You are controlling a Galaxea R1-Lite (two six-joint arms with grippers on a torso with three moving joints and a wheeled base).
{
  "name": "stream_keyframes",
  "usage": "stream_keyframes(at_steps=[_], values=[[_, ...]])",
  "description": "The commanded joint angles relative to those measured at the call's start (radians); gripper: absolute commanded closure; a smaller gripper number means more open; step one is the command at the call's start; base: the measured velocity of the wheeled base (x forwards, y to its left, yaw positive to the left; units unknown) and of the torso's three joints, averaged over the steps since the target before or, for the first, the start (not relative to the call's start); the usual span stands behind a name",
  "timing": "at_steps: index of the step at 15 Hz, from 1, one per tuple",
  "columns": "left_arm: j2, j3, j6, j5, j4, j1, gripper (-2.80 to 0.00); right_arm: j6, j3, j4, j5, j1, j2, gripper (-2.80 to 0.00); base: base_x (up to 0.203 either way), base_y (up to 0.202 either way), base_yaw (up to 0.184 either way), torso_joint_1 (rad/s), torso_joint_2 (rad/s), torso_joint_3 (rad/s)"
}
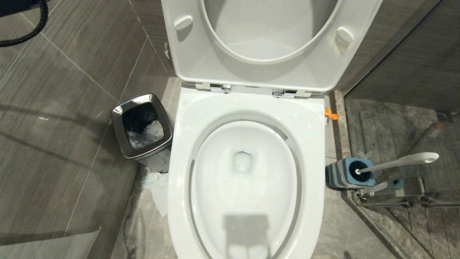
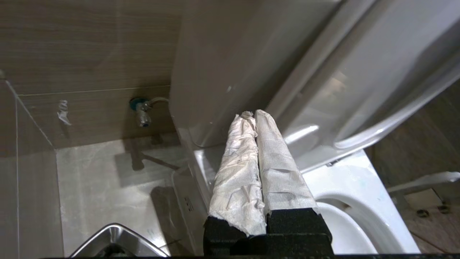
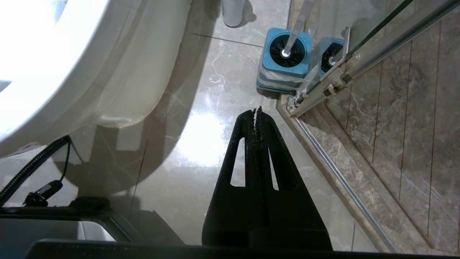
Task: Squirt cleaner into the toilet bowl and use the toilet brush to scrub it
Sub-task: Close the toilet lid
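The toilet bowl (image 1: 248, 108) stands open in the middle of the head view, its seat and lid (image 1: 266, 68) raised. The toilet brush (image 1: 399, 161) rests in its blue-and-grey holder (image 1: 341, 176) on the floor to the right. An orange nozzle (image 1: 331, 114), apparently the cleaner's cap, peeks out beside the bowl's right rim. My left gripper (image 2: 254, 114), its fingers wrapped in white paper, is shut and empty, pointing at the raised seat from the bowl's (image 2: 359, 180) left side. My right gripper (image 3: 257, 111) is shut and empty over the floor, short of the holder (image 3: 284, 72).
A steel bin (image 1: 142, 126) with a plastic liner stands left of the toilet, and white paper (image 1: 158, 194) lies on the floor by it. A glass shower door on a metal rail (image 1: 395, 199) runs just right of the brush holder. A water valve (image 2: 143, 111) juts from the wall.
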Motion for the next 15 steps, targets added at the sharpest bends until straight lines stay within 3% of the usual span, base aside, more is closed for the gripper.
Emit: stream_keyframes(at_steps=[1, 6, 11, 15], values=[[0.115, -0.062, -0.001, 0.016, -0.028, -0.004, 0.0, 0.0, 0.0, 0.0, 0.0, 0.0, 0.001, 0.0, 0.0, 0.0, 0.0, 0.0, 0.0, 0.0], [0.252, -0.204, -0.006, 0.037, -0.073, -0.008, 0.0, 0.0, 0.0, 0.0, 0.0, 0.0, 0.001, 0.0, 0.0, 0.0, 0.0, 0.0, 0.0, 0.0], [0.363, -0.244, -0.006, 0.038, -0.196, -0.109, 0.0, 0.0, 0.0, 0.0, 0.0, 0.0, 0.001, 0.0, 0.0, 0.0, 0.0, 0.0, 0.0, 0.0], [0.411, -0.245, -0.025, 0.028, -0.247, -0.119, 0.0, 0.0, 0.0, 0.0, 0.0, 0.0, 0.001, 0.0, 0.0, 0.0, 0.0, 0.0, 0.0, 0.0]])
